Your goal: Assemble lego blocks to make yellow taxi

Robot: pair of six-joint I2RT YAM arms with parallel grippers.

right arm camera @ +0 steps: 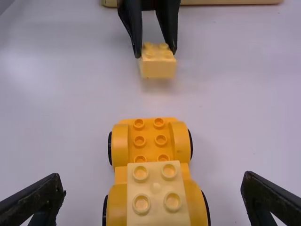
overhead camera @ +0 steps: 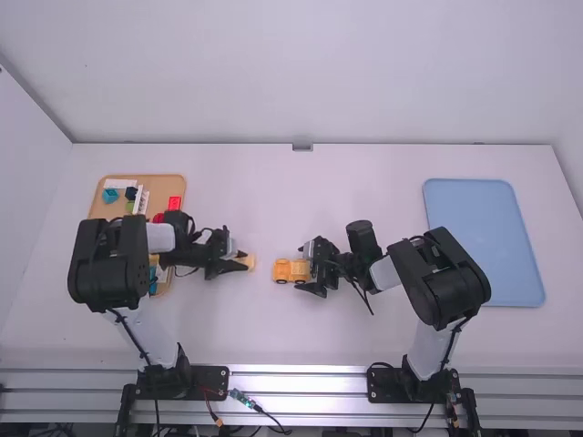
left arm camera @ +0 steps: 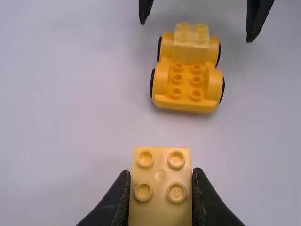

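With 1 block (right arm camera: 156, 201) on the car (right arm camera: 150, 149), left end effector (left arm camera: 161, 175) grips an unplaced brick (left arm camera: 160, 207) at its 9 o'clock, right end effector (right arm camera: 154, 183) released.

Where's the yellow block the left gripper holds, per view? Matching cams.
High view: block, just left of centre.
Left wrist view: block, bottom, centre.
Right wrist view: block, upper part, centre.
Shared landmark: wheeled base.

White links (overhead camera: 160, 238) are joined by bulky, rounded black joint housings (overhead camera: 107, 264). Thin black cables (overhead camera: 131, 338) are routed externally. Black fingers (right arm camera: 40, 200) are tapered.
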